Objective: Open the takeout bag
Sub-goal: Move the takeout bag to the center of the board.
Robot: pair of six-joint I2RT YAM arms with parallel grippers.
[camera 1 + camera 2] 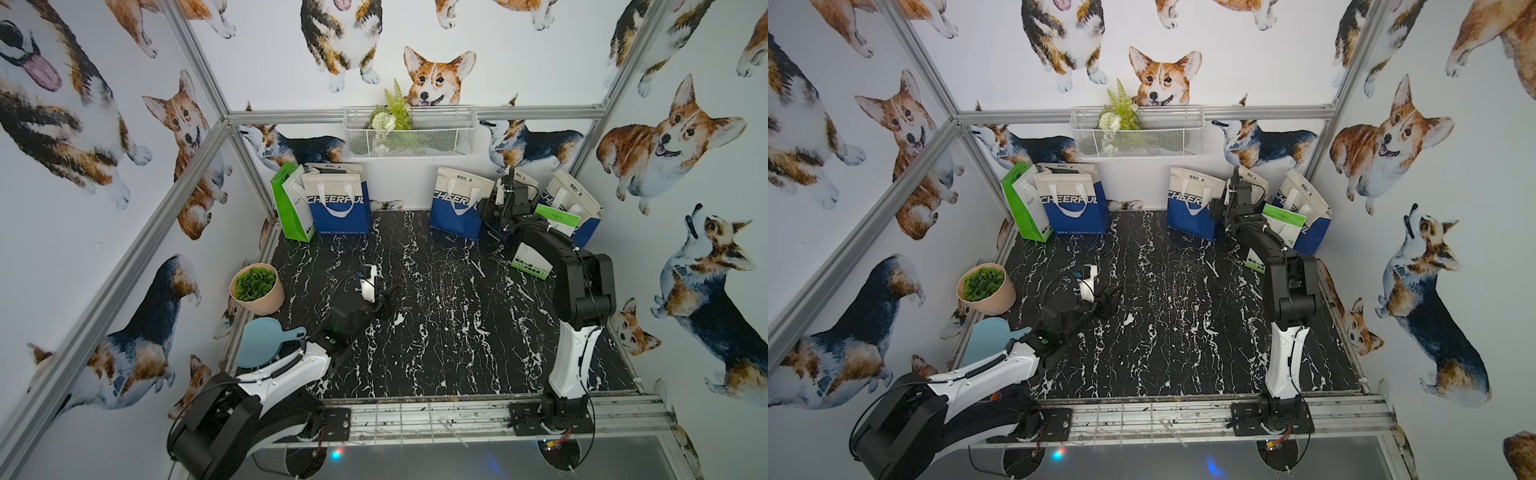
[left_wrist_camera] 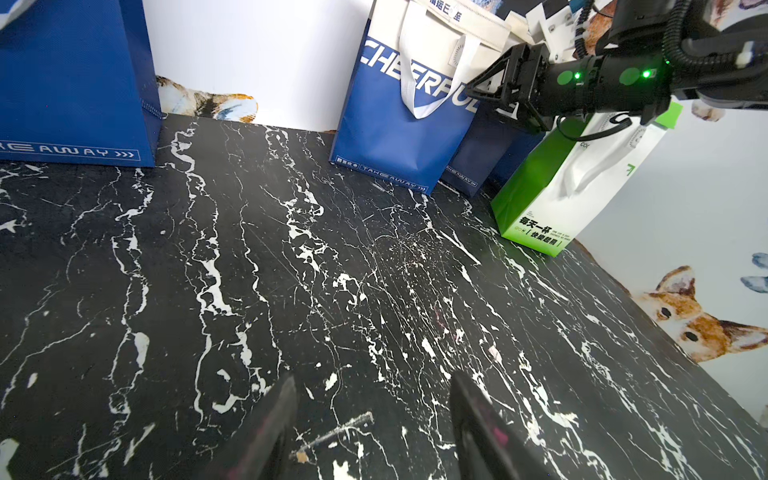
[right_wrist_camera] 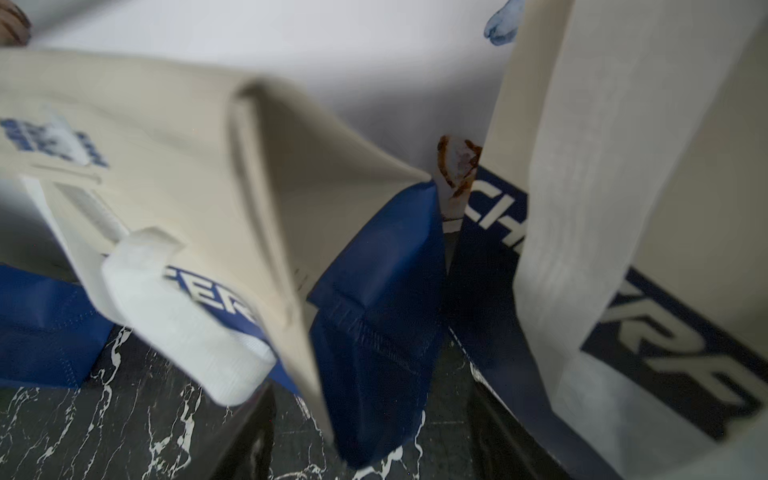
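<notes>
Now my right pincer (image 3: 370,399) is stretched out to the far end of the table (image 1: 436,332) with its jaws apart, closed on nothing. The takeout bag (image 3: 166,137), cream above and blue below with CHEERFUL printed across it, stands directly before this pincer, so close that the wrist view blurs. The bag's blue side fold (image 3: 374,291) and the lower edge of its cream top reach down into the gap between my two fingers, though I cannot tell whether either finger touches the cloth. The cream top is folded flat, and a white handle (image 3: 183,324) hangs down the bag's front, just beside one finger. On the other side of the pincer, very near, stands a second bag (image 3: 623,208) of the same make, with a wide white strap running down it. In both top views this pincer sits at the takeout bag's side edge, and a green bag (image 1: 532,264) sits on the table under my right forearm. My left pincer (image 2: 374,384) is well apart from all of this, low over the bare middle of the table. Its jaws are also spread, with only the marbled black surface between the fingers. From it the takeout bag lies far ahead by the white back wall (image 2: 249,54), with the right pincer at the bag's edge.
</notes>
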